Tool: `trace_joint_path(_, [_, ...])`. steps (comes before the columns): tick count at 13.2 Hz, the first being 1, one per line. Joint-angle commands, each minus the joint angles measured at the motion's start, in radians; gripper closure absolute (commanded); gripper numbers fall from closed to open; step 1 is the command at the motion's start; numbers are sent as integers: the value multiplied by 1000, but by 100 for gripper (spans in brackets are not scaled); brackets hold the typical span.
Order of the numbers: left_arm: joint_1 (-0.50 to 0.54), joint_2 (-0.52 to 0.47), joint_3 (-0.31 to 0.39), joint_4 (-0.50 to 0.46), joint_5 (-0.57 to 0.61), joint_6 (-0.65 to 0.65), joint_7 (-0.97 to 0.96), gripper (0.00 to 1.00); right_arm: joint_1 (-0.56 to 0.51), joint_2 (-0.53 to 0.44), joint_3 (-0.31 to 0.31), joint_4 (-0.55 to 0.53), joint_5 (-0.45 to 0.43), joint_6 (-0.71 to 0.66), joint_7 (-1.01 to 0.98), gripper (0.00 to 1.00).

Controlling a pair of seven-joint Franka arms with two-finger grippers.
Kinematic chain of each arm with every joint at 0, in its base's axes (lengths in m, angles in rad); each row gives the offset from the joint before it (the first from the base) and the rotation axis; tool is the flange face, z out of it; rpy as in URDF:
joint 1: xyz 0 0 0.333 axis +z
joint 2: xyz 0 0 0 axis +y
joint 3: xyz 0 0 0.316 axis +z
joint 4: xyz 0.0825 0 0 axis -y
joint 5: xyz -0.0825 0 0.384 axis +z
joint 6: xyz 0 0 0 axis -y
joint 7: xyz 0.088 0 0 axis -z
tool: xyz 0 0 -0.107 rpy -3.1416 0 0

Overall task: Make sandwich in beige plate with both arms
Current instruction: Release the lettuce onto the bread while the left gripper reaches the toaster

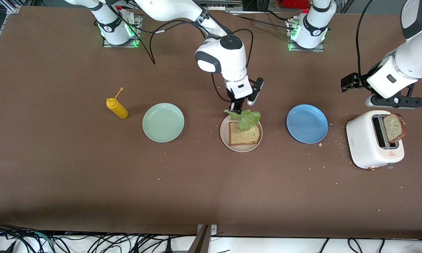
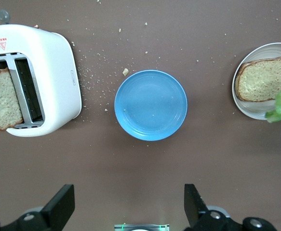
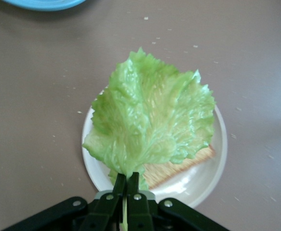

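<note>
The beige plate (image 1: 224, 135) sits mid-table with one toast slice (image 1: 244, 135) on it. My right gripper (image 1: 237, 108) is shut on the stem of a green lettuce leaf (image 1: 248, 118) and holds it just over the plate's rim and the toast. In the right wrist view the leaf (image 3: 152, 122) covers most of the toast (image 3: 179, 168) on the plate (image 3: 212, 168), gripper (image 3: 128, 179) pinching its stem. A second toast slice (image 1: 393, 127) stands in the white toaster (image 1: 374, 147). My left gripper (image 2: 126, 207) is open and empty, up over the table by the toaster.
A blue plate (image 1: 306, 123) lies between the beige plate and the toaster. A mint-green plate (image 1: 163, 122) and a yellow mustard bottle (image 1: 117, 108) lie toward the right arm's end. Crumbs are scattered around the toaster.
</note>
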Motion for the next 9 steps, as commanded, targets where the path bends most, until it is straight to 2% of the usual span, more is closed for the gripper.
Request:
trace_joint_path(1, [10,-18,-5,-7,-17,-8,20,0,3,58,-15,44,-43,63,-10,100])
trace_joint_path(5, [28,-17,-4,-2,-6,-4,52,0,-14,62,-52,70,-35,95,19,100])
trace_joint_path(9, [186,64,-4,79,-3,-3,115,0,-8,101,-53,72,-38,141,41,100])
